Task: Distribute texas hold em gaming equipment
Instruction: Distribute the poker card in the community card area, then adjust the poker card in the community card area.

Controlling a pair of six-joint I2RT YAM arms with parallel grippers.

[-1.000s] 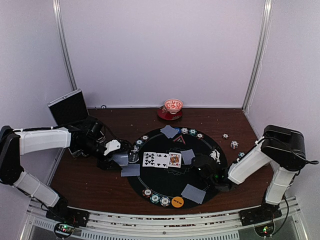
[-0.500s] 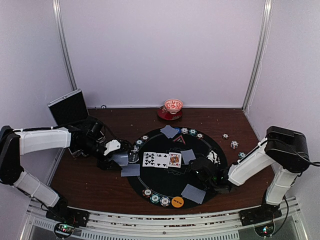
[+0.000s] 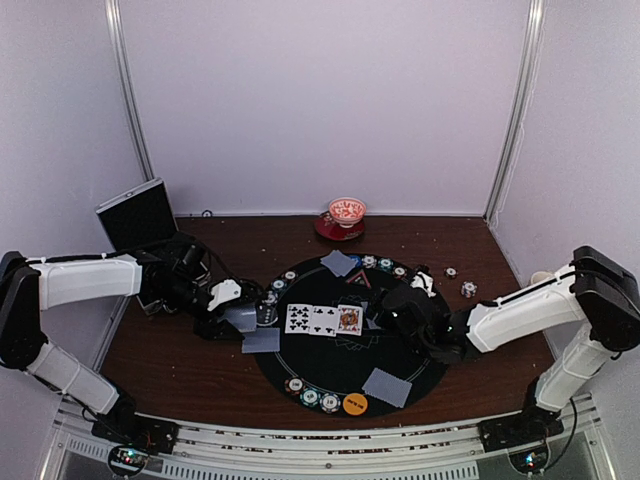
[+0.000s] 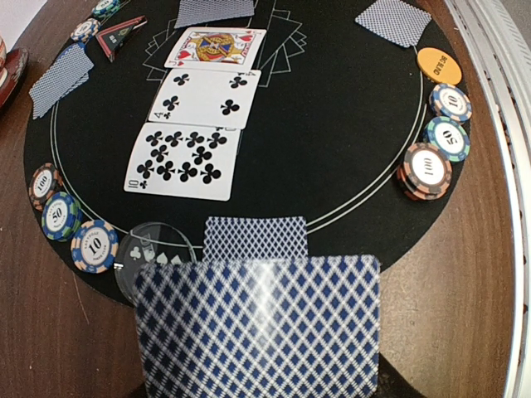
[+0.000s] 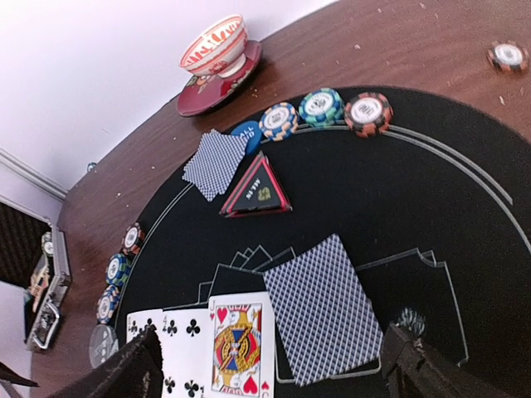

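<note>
A dark brown wooden desk (image 3: 200,370), dull-finished and flecked with pale specks, carries a matt black, cloth-like mat (image 4: 348,141) printed with thin white lines. The patterned-back card (image 4: 257,327) nearest the left wrist camera is smooth and glossy and catches a streak of light. The striped poker chips (image 4: 424,170) look like hard, faintly shiny plastic, while the red-and-white bowl (image 5: 214,46) and its red saucer (image 5: 199,99) have a glazed ceramic shine.
</note>
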